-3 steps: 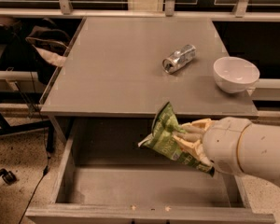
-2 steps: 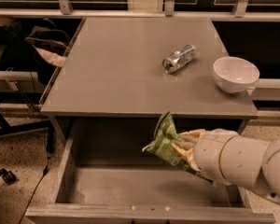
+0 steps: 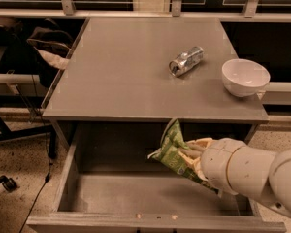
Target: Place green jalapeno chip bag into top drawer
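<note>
The green jalapeno chip bag (image 3: pixel 173 152) is crinkly green foil with white lettering. It hangs tilted over the right half of the open top drawer (image 3: pixel 150 198), above its floor. My gripper (image 3: pixel 193 155) reaches in from the lower right and is shut on the bag's right end. The white arm covers the drawer's right corner. The drawer is pulled out below the grey tabletop, with its front panel near the bottom edge of the view.
A crushed silver can (image 3: pixel 186 60) lies on the grey tabletop (image 3: pixel 121 76). A white bowl (image 3: pixel 245 76) stands near the table's right edge. A dark chair and bag (image 3: pixel 46 50) stand to the left, with cables on the floor.
The bag and gripper have shifted a little down, staying over the drawer's right half. The can and bowl have not moved.
</note>
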Controlling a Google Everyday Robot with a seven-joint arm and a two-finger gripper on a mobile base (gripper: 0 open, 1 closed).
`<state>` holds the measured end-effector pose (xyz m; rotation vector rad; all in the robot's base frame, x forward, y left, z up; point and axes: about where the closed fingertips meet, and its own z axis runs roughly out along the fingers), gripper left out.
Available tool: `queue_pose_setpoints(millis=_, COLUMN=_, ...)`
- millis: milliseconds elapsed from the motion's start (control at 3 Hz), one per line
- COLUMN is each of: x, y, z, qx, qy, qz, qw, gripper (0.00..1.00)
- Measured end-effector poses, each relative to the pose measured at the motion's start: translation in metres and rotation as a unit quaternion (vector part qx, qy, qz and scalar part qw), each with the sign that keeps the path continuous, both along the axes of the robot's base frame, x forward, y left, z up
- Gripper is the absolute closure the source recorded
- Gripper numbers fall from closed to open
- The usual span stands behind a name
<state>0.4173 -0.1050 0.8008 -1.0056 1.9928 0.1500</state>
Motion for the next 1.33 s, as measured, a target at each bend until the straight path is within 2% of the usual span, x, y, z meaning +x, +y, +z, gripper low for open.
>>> queue_pose_setpoints(millis=667, x=0.005, y=-0.017, z=-0.097, qx=0.053, qy=0.048, qz=-0.014, qw=0.9974, gripper=1.0)
queue_pose_setpoints(millis=1000, x=0.006, y=-0.017, z=-0.107, qx=0.061, qy=0.054, qz=-0.015, qw=0.9966, gripper=0.84)
queue_pose_setpoints(millis=1333, x=0.006, y=-0.017, z=-0.107, qx=0.061, qy=0.054, qz=-0.015, qw=0.9966, gripper=0.53)
